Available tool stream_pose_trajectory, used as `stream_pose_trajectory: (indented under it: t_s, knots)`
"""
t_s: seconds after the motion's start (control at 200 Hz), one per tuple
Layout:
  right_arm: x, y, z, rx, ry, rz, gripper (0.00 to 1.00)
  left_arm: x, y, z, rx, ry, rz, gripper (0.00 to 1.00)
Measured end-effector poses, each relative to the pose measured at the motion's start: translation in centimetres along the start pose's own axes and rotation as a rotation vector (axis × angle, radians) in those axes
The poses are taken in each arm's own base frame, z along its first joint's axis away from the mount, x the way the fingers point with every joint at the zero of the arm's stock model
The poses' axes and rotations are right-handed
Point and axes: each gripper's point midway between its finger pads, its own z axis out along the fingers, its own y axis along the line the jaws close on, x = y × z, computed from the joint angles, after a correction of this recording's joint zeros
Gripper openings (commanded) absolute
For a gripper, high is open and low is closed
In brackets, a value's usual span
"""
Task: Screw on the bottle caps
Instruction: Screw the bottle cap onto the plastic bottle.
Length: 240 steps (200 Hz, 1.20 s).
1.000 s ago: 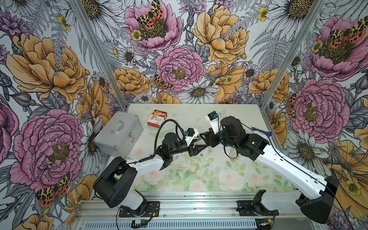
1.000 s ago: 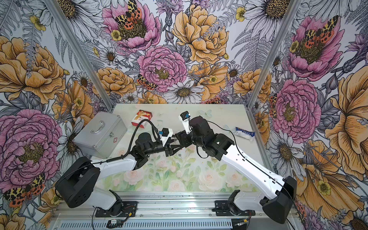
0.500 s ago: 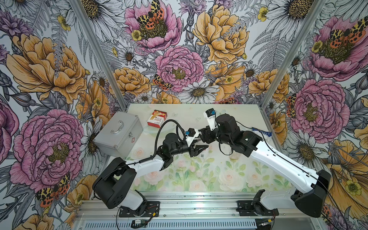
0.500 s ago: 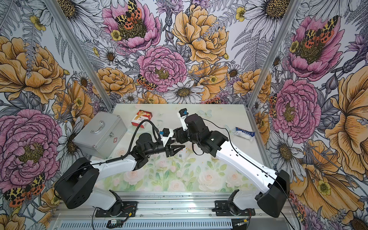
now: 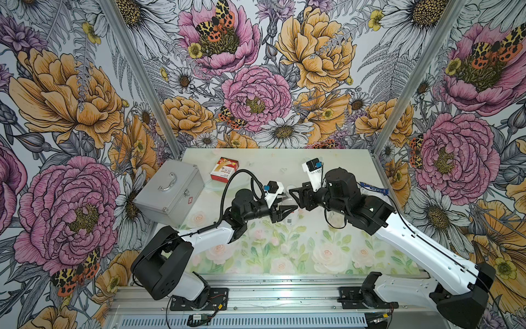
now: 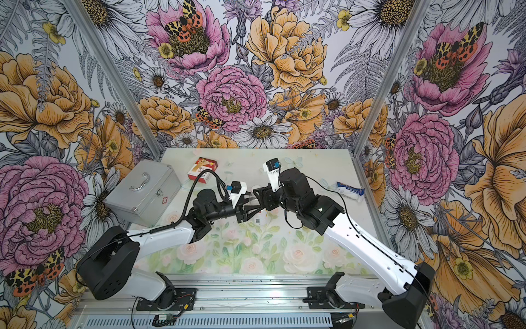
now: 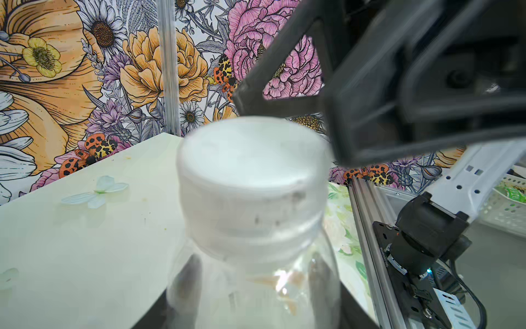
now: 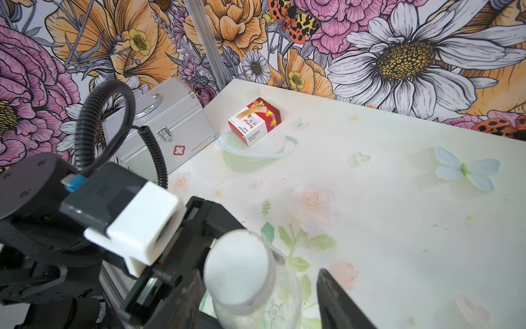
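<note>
Bottle cap [image 7: 250, 171], white, sits on the neck of a clear bottle [image 7: 256, 287], upright near the middle of the bench [image 5: 284, 256]. Left gripper [image 5: 287, 213] jaws clamp the bottle, probably steadying it for twisting. Right gripper [image 5: 294, 197] jaws stand apart beside the cap, not gripping. Metal case [image 5: 168, 193] and red box [image 5: 225, 170] lie well apart, blocking nothing.

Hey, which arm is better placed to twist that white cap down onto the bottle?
Right. The left gripper clamps the clear bottle below its neck, so it should just steady it. The right gripper is open right beside the white cap sitting on the neck.
</note>
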Motion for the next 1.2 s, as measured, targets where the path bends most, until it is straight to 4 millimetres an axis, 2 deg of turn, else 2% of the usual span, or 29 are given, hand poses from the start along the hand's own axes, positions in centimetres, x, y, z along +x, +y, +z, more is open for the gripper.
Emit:
stream_pose_trajectory:
  t_s: [0.165,0.275,0.395,0.485,0.61,0.706,0.911,1.006,1.091,1.201]
  knots:
    - [0.4,-0.5,1.7,0.039,0.028,-0.002,0.64,0.7,0.4,0.0,-0.025,0.024,-0.038,0.51]
    - [-0.3,-0.7,3.0,0.064,0.036,0.007,0.64,0.7,0.3,0.1,-0.033,0.024,-0.041,0.51]
    - [-1.0,-0.9,4.9,0.088,0.05,0.023,0.64,0.4,-0.6,0.4,-0.013,0.02,-0.033,0.51]
    - [-1.4,-0.8,5.3,0.085,0.052,0.041,0.64,0.3,-0.4,0.3,-0.026,0.014,-0.044,0.51]
    - [-1.9,-0.3,5.0,0.055,0.043,0.057,0.64,-0.1,-0.7,0.4,-0.017,0.003,-0.035,0.51]
    - [-1.8,0.3,4.0,0.009,0.039,0.067,0.65,-0.2,-1.2,0.5,-0.001,0.0,-0.022,0.51]
    - [-0.7,1.3,-1.1,-0.076,-0.012,0.064,0.66,-0.2,-1.3,0.5,0.006,0.001,-0.017,0.51]
    - [-0.4,1.1,-2.6,-0.081,-0.038,0.061,0.66,-0.2,-1.3,0.5,0.008,0.001,-0.017,0.51]
    - [-0.2,0.9,-2.7,-0.077,-0.039,0.062,0.67,-0.1,-1.4,0.5,0.014,0.002,-0.015,0.51]
    - [0.3,0.3,-1.7,-0.041,-0.019,0.065,0.66,-0.1,-1.6,0.5,0.021,0.003,-0.014,0.51]
